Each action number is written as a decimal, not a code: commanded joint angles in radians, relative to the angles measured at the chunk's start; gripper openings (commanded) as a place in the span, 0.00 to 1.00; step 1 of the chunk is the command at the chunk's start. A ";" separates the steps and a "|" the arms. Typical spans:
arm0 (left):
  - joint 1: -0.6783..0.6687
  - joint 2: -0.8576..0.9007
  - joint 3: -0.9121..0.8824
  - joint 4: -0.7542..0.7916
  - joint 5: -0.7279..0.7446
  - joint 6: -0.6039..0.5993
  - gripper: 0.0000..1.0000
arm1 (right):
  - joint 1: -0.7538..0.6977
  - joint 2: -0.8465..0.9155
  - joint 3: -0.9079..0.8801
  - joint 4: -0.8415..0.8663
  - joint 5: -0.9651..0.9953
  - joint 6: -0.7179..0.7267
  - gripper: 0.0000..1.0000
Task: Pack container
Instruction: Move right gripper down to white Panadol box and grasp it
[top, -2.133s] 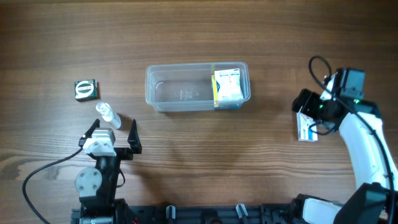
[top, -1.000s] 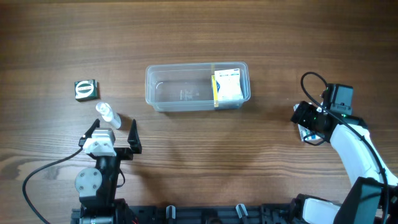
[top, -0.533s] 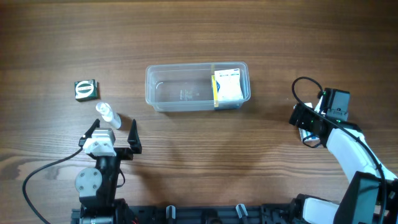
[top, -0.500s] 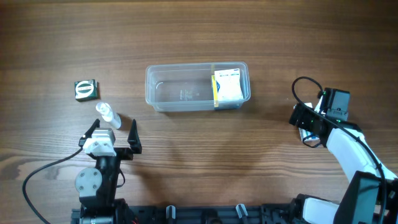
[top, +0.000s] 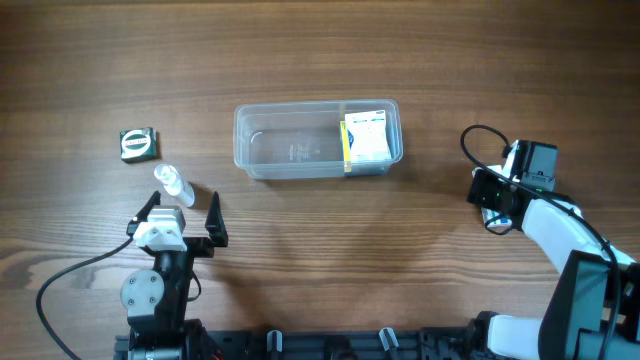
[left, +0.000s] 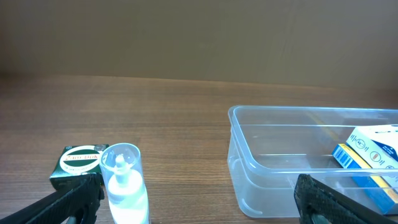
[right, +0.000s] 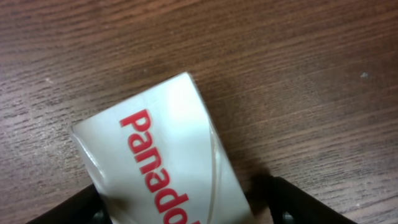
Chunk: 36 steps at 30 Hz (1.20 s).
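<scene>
From where I stand I count one clear container (top: 290, 150) on the counter (top: 320, 60). There are four small boxes: one blue-and-yellow box (top: 366, 138) and one white box inside the container, one green box (top: 138, 144) out on the left, and one white box (right: 161, 162) with red lettering on the right. There is one small clear bottle (top: 173, 185), near the green box.

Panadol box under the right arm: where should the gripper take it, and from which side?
Grip the Panadol box across its narrow width, pads on the two long side faces, coming straight down from above. It lies flat on the table, printed face up, so the width is the shortest span. The right gripper straddles it slightly askew; squaring the wrist first would probably help.
</scene>
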 joint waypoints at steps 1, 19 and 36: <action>0.006 -0.001 -0.006 0.001 0.011 0.019 1.00 | -0.001 0.029 -0.010 0.029 -0.082 0.061 0.67; 0.006 -0.001 -0.006 0.001 0.011 0.019 1.00 | 0.008 0.029 -0.006 0.065 -0.172 0.150 0.56; 0.006 -0.001 -0.006 0.001 0.011 0.019 1.00 | 0.089 0.029 0.000 -0.007 0.063 0.039 0.66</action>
